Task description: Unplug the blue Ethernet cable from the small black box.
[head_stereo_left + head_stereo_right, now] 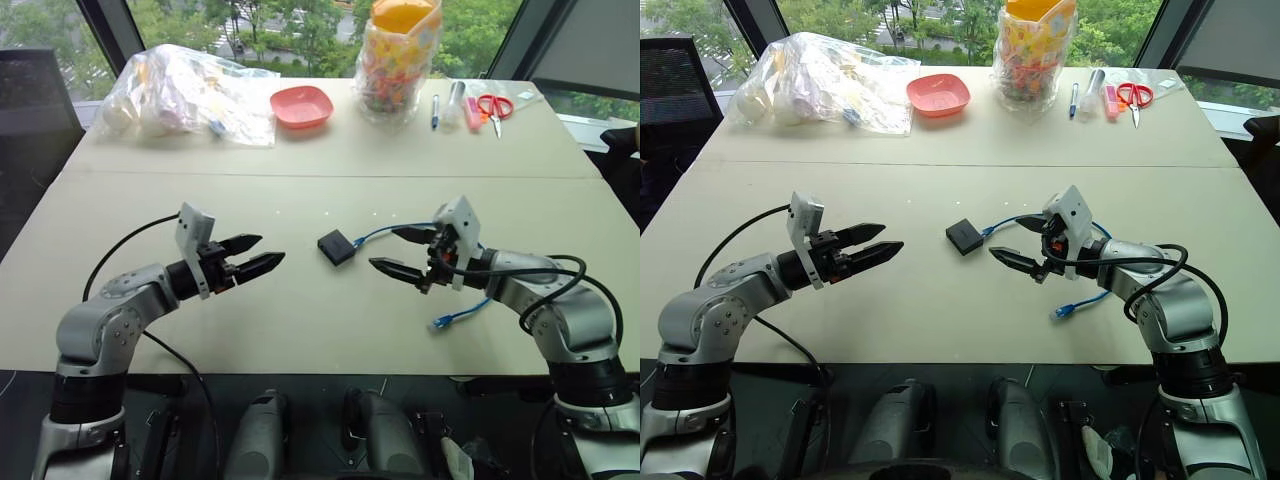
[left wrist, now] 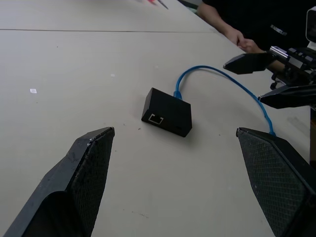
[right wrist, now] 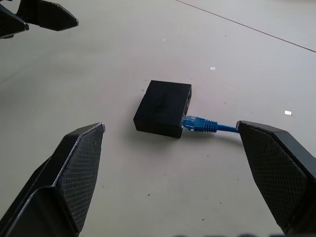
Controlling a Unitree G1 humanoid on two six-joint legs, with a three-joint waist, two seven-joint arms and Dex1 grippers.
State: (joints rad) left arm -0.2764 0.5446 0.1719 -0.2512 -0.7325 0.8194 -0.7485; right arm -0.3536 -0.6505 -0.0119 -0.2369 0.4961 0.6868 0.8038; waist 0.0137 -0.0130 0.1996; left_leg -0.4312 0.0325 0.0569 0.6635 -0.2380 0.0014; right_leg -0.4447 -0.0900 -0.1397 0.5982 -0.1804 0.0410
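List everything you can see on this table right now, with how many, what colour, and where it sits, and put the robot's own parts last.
small black box: one, black, mid-table between the two grippers.
blue Ethernet cable: one, blue, plugged into the box, running toward the right arm, free plug near the front edge.
plastic bag: one, clear, far left.
bowl: one, pink, far centre.
bag of small items: one, clear with a yellow top, far centre.
pen: one, dark, far right.
scissors: one, red-handled, far right.
table: one, beige.
person's hands: two, at the right edge.
left gripper: one, black fingers, open, left of the box.
right gripper: one, black fingers, open, right of the box.
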